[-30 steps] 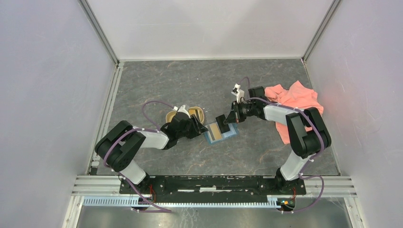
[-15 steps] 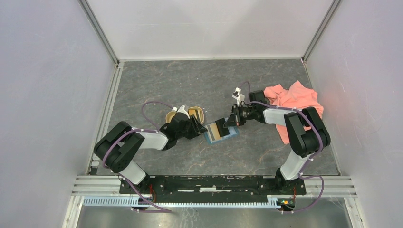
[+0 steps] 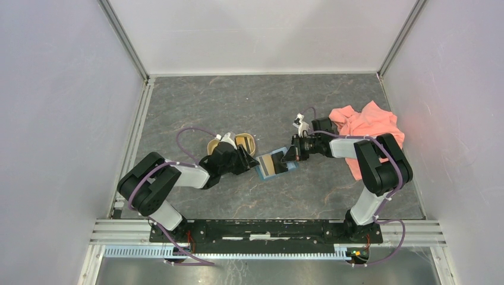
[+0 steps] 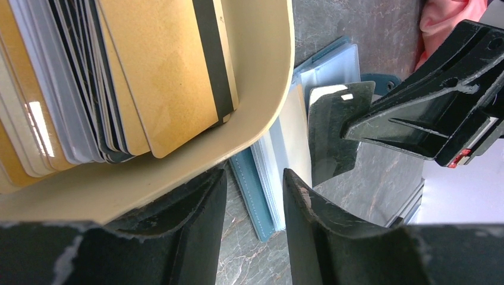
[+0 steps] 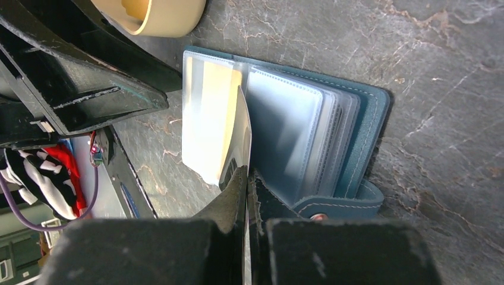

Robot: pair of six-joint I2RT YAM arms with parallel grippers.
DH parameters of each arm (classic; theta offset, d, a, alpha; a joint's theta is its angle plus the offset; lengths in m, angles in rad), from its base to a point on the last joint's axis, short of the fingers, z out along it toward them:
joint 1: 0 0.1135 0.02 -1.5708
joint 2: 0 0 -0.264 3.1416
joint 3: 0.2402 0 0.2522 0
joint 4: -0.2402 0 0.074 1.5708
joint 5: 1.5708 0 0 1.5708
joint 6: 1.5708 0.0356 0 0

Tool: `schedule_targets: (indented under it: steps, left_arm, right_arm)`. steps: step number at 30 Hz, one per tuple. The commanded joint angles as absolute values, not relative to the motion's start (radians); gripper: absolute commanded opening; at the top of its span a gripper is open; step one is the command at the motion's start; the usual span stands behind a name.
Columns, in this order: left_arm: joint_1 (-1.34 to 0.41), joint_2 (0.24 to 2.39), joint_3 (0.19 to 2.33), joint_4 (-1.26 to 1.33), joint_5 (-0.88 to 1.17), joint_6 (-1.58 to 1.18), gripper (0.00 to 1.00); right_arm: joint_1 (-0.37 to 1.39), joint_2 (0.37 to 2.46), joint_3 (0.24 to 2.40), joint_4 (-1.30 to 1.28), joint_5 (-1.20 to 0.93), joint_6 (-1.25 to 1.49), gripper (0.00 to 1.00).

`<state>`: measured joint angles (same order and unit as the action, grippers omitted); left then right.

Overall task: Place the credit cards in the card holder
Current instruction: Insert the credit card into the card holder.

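Observation:
The teal card holder (image 3: 274,168) lies open on the table, with a yellow card (image 5: 208,113) in one clear sleeve. My right gripper (image 3: 287,156) is shut on a dark credit card (image 5: 242,127), held on edge over the holder's (image 5: 362,136) sleeves. In the left wrist view that card (image 4: 333,139) stands at the holder's far side. My left gripper (image 4: 254,178) has its fingers apart over the holder's near corner (image 4: 252,196), its left finger against the tan tray (image 4: 261,89). Several gold and dark credit cards (image 4: 160,71) fill the tray.
The tan tray (image 3: 211,144) sits just left of the holder, behind my left gripper (image 3: 249,161). A pink cloth (image 3: 368,127) lies bunched at the right, behind my right arm. White walls enclose the table on three sides.
My right gripper has lowered the dark card a little over the holder's open sleeves. The left arm has barely moved.

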<state>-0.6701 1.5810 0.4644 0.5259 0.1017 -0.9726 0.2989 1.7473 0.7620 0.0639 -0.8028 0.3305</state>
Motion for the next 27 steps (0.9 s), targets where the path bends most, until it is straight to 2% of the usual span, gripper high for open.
schedule_targets:
  steps: [1, 27]
  left_arm:
    - [-0.684, 1.612, 0.431, 0.446, 0.103, -0.925, 0.48]
    - [-0.701, 1.63, 0.439, 0.447, 0.102, -0.919, 0.48]
  right_arm:
    - [0.301, 1.736, 0.745, 0.067, -0.704, 0.34, 0.0]
    - [0.322, 1.783, 0.79, 0.133, -0.763, 0.37, 0.0]
